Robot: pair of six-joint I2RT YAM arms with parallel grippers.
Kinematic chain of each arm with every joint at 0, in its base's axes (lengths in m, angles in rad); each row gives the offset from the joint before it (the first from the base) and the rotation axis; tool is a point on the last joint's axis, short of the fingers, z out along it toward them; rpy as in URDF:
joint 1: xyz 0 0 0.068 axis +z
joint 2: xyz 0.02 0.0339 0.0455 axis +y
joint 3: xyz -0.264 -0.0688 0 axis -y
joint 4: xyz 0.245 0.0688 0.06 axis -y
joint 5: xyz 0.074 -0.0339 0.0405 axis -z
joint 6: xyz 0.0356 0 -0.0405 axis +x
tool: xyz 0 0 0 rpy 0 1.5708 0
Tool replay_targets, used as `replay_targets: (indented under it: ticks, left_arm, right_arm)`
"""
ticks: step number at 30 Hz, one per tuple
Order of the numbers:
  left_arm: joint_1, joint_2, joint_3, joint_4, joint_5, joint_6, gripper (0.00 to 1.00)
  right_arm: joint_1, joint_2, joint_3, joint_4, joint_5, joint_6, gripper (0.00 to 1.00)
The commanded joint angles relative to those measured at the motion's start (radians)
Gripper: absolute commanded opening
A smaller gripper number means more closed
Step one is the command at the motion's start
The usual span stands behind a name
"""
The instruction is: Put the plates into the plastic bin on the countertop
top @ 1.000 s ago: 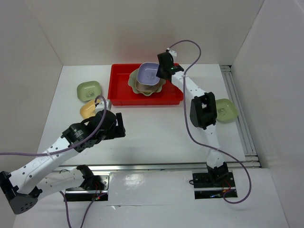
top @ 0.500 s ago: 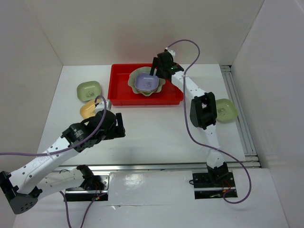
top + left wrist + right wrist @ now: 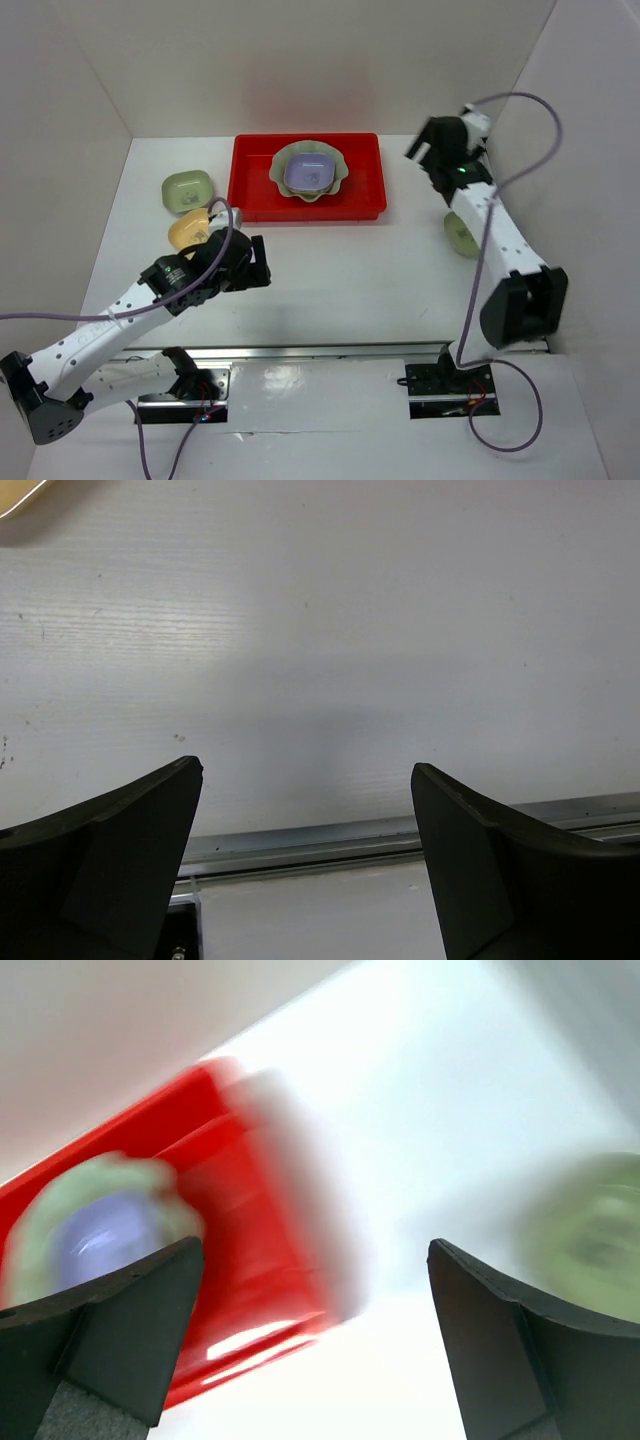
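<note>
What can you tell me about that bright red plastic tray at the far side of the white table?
The bright red rectangular plastic bin is a shallow, glossy-looking tray with a raised rim and rounded corners. It lies flat on the white tabletop, at its far side, long sides running left to right. Near its middle sits a pale green scallop-edged dish with a lavender rounded-square dish nested in it. The floor on either side is bare.

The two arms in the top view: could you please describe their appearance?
Both the left arm and right arm have white links with black joint housings, each trailed by a thin purple cable. The left gripper and right gripper have dark, wedge-shaped fingers.
</note>
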Motion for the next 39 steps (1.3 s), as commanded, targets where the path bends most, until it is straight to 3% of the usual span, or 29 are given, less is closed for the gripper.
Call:
replay_targets:
  ticks: [1, 8, 12, 24, 35, 39]
  left_arm:
    - [0.005, 0.015, -0.001, 0.070, 0.028, 0.024, 0.99]
    - [0.005, 0.046, 0.017, 0.109, 0.037, 0.015, 0.99]
    - [0.037, 0.131, 0.054, 0.118, 0.037, -0.008, 0.99]
    - [0.294, 0.300, 0.169, 0.196, 0.250, 0.018, 0.99]
    - [0.385, 0.280, 0.123, 0.229, 0.328, 0.070, 0.99]
    - [0.396, 0.271, 0.123, 0.229, 0.339, 0.080, 0.99]
  right_arm:
    - [-0.165, -0.166, -0.242, 0.018, 0.016, 0.062, 1.00]
    - [-0.388, -0.286, -0.511, 0.063, -0.189, -0.026, 1.00]
    - [-0.388, -0.230, -0.520, 0.084, -0.192, -0.134, 1.00]
    - [-0.356, -0.063, -0.562, 0.153, -0.196, -0.175, 0.89]
    - [-0.355, 0.086, -0.550, 0.187, -0.207, -0.163, 0.82]
    - [-0.355, 0.131, -0.550, 0.198, -0.198, -0.152, 0.67]
